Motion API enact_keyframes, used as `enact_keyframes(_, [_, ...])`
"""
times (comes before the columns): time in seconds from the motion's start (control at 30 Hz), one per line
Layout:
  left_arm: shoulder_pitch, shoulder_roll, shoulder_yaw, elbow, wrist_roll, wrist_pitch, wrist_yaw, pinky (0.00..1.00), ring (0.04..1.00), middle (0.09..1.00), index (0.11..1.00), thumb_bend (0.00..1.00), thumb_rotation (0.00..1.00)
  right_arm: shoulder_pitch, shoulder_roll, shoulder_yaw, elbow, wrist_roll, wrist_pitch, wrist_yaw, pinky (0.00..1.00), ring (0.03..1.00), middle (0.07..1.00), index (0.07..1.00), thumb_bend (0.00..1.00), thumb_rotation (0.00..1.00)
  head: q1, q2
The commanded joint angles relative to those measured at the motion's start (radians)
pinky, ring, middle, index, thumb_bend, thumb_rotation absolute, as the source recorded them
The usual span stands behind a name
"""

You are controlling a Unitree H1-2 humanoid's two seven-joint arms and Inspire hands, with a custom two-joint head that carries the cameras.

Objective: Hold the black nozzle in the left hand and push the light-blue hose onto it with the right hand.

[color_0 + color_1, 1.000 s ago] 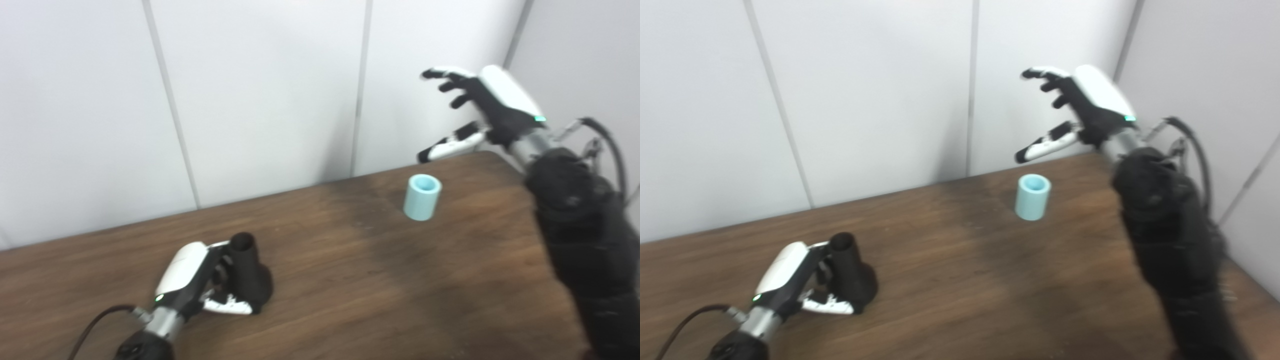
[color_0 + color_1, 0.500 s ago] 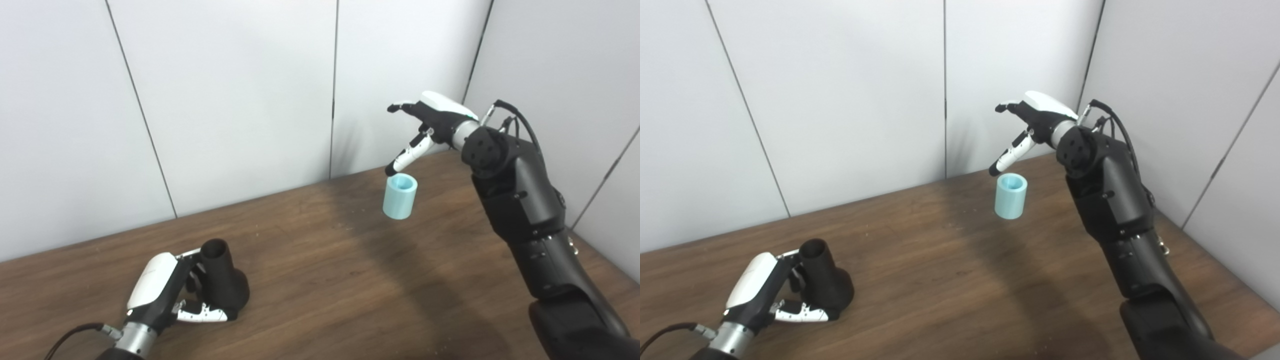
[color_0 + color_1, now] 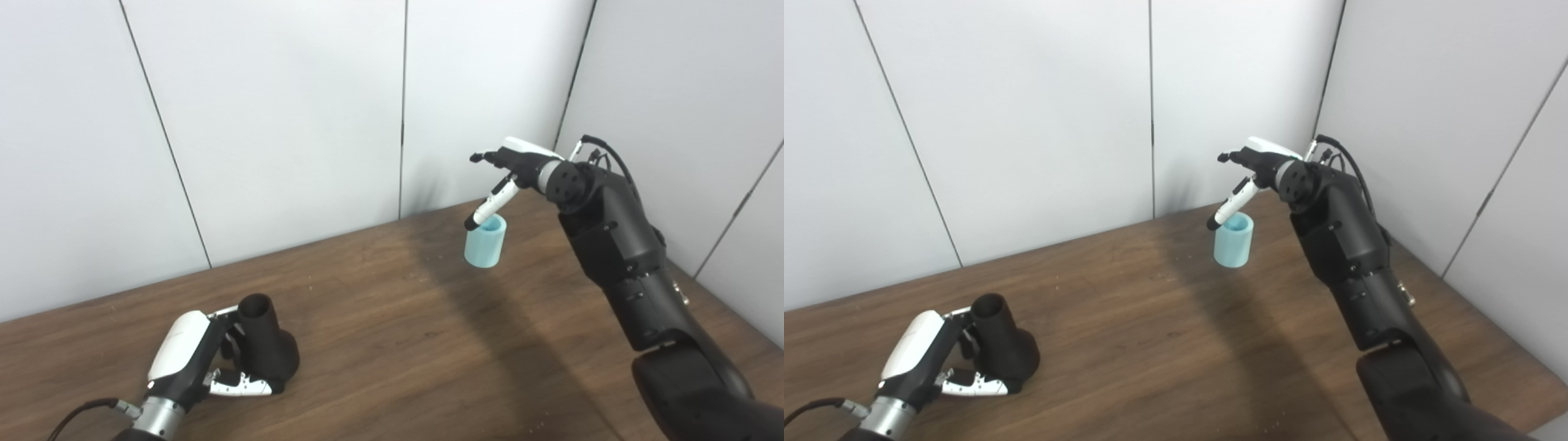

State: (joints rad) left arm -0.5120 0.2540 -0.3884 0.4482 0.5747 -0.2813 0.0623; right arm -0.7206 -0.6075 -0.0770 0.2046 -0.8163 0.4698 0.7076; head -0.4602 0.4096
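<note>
Left eye view: the left robot hand (image 3: 202,358) is clamped around the upright black nozzle (image 3: 264,348) on the desk (image 3: 398,343). Right eye view: the right robot hand (image 3: 1252,168), fingers spread, hovers just above the upright light-blue hose (image 3: 1233,240).

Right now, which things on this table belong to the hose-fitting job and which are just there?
In the job:
- black nozzle, standing, left hand wrapped around it
- light-blue hose, upright, not yet gripped
- right hand, open above the hose

Just there:
- wooden table
- white wall panels
Nothing else lies about.
</note>
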Motion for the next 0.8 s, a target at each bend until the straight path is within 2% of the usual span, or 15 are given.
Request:
enact_keyframes(0.0, [0.023, 0.027, -0.009, 0.034, 0.033, 0.031, -0.027, 0.38, 0.414, 0.431, 0.52, 0.52, 0.0, -0.064, -0.034, 0.001, 0.007, 0.002, 0.0, -0.023, 0.89, 0.988, 0.999, 0.943, 0.93, 0.21, 0.0, 0.001])
enact_keyframes(0.03, [0.024, 0.026, -0.009, 0.03, 0.032, 0.034, -0.03, 0.37, 0.41, 0.453, 0.505, 0.52, 0.0, -0.065, -0.037, 0.015, 0.026, 0.002, 0.0, -0.017, 0.89, 0.983, 0.995, 0.944, 0.93, 0.2, 0.01, 0.007])
enact_keyframes(0.2, [0.03, 0.024, -0.004, 0.013, 0.022, 0.042, -0.043, 0.36, 0.419, 0.421, 0.528, 0.52, 0.0, -0.078, -0.047, 0.065, 0.078, -0.006, 0.0, 0.005, 0.83, 0.936, 0.977, 0.926, 0.91, 0.15, 0.008, 0.01])
enact_keyframes(0.53, [0.044, 0.025, 0.001, 0.0, 0.022, 0.041, -0.048, 0.34, 0.407, 0.418, 0.528, 0.52, 0.0, -0.084, -0.052, 0.148, 0.11, -0.021, 0.0, 0.062, 0.81, 0.916, 0.962, 0.912, 0.91, 0.12, 0.016, 0.006])
enact_keyframes(0.67, [0.049, 0.027, 0.0, -0.006, 0.026, 0.047, -0.05, 0.33, 0.393, 0.47, 0.492, 0.53, 0.0, -0.085, -0.067, 0.181, 0.137, -0.015, 0.0, 0.056, 0.82, 0.91, 0.944, 0.897, 0.91, 0.11, 0.024, 0.006])
enact_keyframes(0.77, [0.057, 0.028, 0.001, -0.013, 0.027, 0.053, -0.051, 0.35, 0.41, 0.424, 0.525, 0.52, 0.0, -0.087, -0.066, 0.183, 0.162, -0.005, 0.0, 0.024, 0.82, 0.9, 0.927, 0.871, 0.9, 0.09, 0.023, 0.006])
